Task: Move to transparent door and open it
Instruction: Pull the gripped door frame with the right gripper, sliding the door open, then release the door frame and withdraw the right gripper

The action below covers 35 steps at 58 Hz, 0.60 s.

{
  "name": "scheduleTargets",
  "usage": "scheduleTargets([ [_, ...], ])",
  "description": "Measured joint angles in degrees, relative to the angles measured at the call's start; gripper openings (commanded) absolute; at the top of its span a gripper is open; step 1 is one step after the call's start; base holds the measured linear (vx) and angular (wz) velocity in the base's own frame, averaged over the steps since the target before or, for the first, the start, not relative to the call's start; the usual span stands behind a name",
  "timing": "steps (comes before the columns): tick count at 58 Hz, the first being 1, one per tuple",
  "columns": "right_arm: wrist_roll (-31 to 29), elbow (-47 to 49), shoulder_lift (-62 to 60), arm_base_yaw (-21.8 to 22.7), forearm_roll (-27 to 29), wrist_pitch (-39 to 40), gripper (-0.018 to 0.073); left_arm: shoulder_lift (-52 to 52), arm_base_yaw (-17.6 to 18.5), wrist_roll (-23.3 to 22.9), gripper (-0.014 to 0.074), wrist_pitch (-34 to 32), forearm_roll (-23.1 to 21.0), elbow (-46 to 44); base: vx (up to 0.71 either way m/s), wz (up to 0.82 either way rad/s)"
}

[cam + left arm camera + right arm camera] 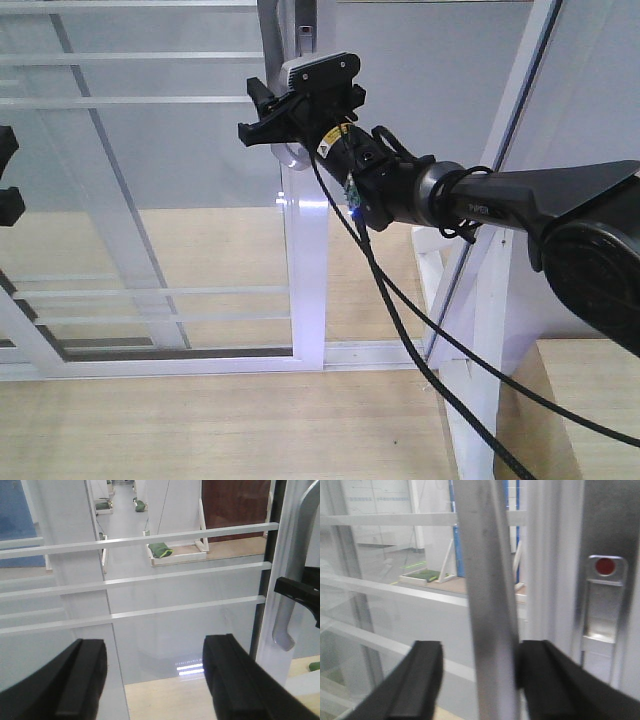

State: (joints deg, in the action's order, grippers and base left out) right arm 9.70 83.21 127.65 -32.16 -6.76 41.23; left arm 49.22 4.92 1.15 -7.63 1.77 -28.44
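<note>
- The right hand (255, 110) is straddling the curved grey handle (490, 605), its fingers (422, 680) apart and not clamping it
- The transparent door (150, 170) is standing directly ahead of that hand, its glass spreading off to the hand's left
- The left hand (155, 655) is hanging open, facing the glass and holding nothing
- The panel is probably sliding stiffly and weighing a fair bit, and the glass is slick and fragile, so the metal handle is looking like the only sound place to grip

One transparent door (305, 280), one curved handle (285, 632), seemingly three white bars (150, 540), plus two grippers: left gripper (155, 675), right gripper (250, 110).
</note>
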Motion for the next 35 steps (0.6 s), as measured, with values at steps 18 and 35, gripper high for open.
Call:
scheduleTargets([
  [18, -8.28, -2.09, -2.3, -2.39, 3.6, -1.14, 0.0599, 0.0, 0.0, 0.0, 0.0538, 0.0, 0.0, 0.0, 0.0, 0.0],
  [35, -26.38, -21.14, -15.03, -3.42, 21.13, 3.3, 0.0588, 0.0, 0.0, 0.0, 0.0538, 0.0, 0.0, 0.0, 0.0, 0.0],
])
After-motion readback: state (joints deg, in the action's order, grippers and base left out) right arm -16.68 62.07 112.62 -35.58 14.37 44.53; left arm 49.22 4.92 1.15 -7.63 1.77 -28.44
